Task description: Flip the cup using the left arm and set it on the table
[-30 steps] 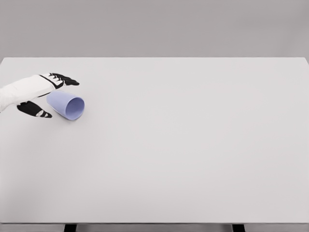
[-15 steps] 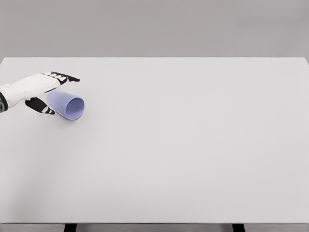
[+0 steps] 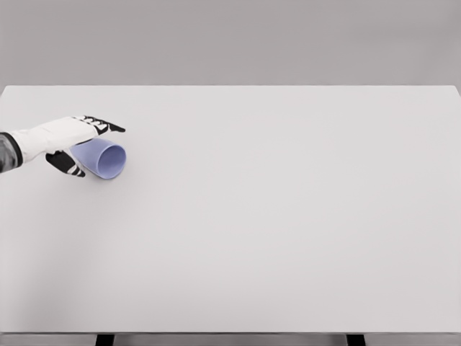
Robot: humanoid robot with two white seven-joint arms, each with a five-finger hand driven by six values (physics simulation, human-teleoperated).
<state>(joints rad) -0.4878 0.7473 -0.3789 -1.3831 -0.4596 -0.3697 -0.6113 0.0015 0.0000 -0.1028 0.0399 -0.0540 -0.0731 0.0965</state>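
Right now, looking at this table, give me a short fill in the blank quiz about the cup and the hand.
1. The cup lies on its ____.
2. The cup's colour is ____.
3. The hand at the cup is the robot's ____ hand.
4. The cup sits near the table's ____ edge.

Missing words: side; blue; left; left

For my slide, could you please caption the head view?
Left hand closing around the blue cup lying sideways on the table.
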